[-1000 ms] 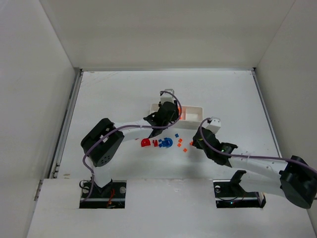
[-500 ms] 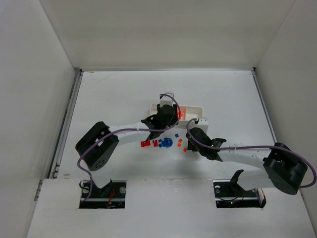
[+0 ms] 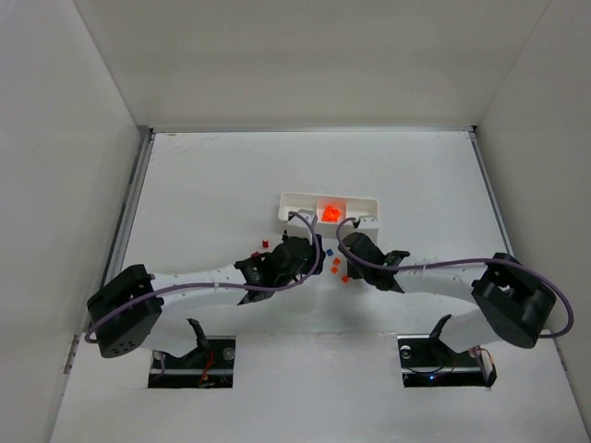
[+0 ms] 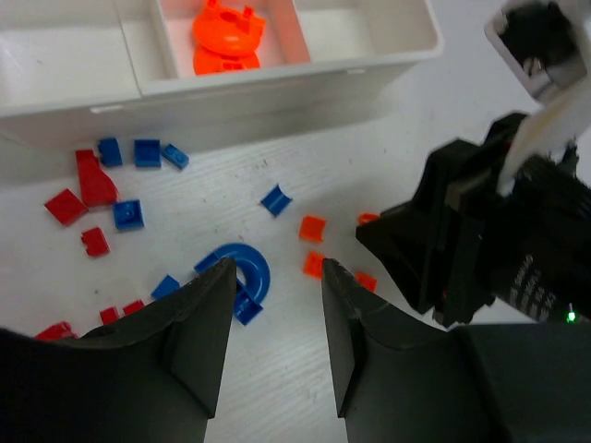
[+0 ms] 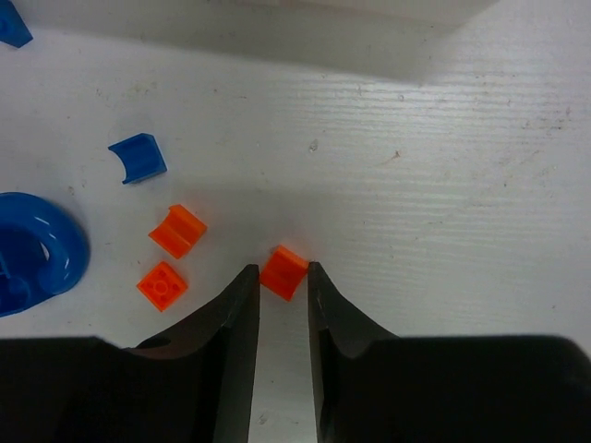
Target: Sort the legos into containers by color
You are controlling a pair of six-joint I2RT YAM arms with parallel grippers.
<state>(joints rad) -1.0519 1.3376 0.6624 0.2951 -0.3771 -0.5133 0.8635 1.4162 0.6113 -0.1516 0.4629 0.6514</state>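
The containers are one white tray [image 3: 295, 200] [image 4: 277, 85] with three compartments; the middle one holds orange legos [image 3: 328, 213] [image 4: 226, 37]. In front of the tray, loose legos lie on the table: red ones [image 4: 83, 189], small blue ones [image 4: 138, 152] and a blue arch [image 4: 242, 272] [image 5: 37, 254]. My left gripper [image 4: 277, 277] [image 3: 298, 258] hovers open over the pile beside the arch, with nothing between its fingers. My right gripper [image 5: 282, 269] [image 3: 351, 251] is shut at its fingertips on a small orange lego [image 5: 283, 271] that rests on the table.
Two more orange legos [image 5: 177, 231] [image 5: 162, 285] and a blue curved piece [image 5: 138, 157] lie just left of the right gripper. The two grippers are close together, and the right one [image 4: 462, 240] fills the right of the left wrist view. White walls enclose the table.
The left arm has pulled back from the tray to the pile, and the orange legos in the middle compartment now show. The right gripper moved left and closed on an orange lego.
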